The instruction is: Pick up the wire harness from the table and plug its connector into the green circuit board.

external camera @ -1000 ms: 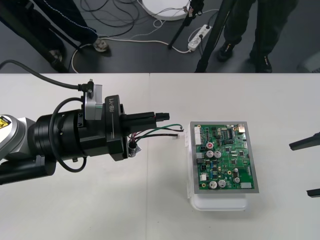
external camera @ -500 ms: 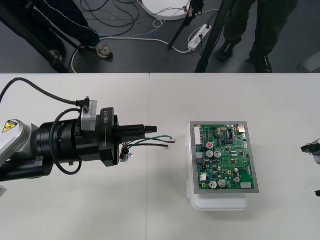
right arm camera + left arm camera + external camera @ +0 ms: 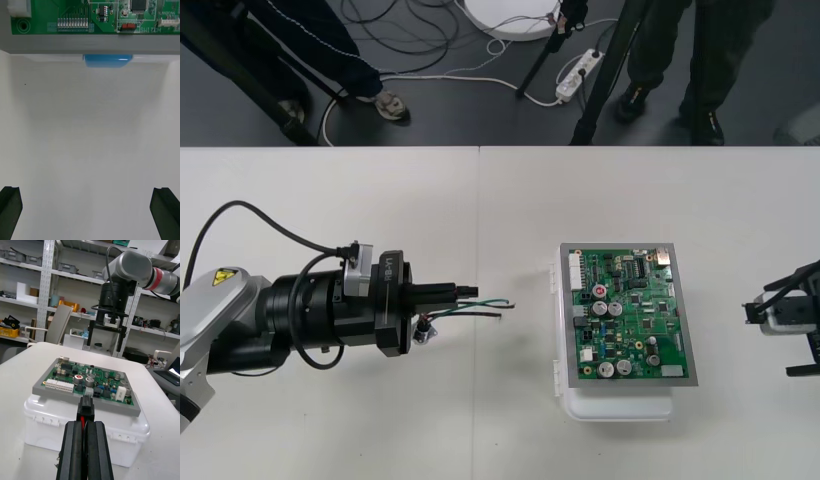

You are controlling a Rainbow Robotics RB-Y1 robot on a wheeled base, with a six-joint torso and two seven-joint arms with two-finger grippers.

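I see my left gripper (image 3: 466,292) clenched on the harness (image 3: 490,305), bare table (image 3: 530,270) before the board (image 3: 632,312); right gripper (image 3: 778,332) open beyond its right edge.

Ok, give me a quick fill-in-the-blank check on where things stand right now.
1. The left gripper is ____ on the wire harness.
2. It is held to the ____ of the green circuit board.
3. The right gripper is ____.
4. The board sits on a ____ base.
Missing words: shut; left; open; white.
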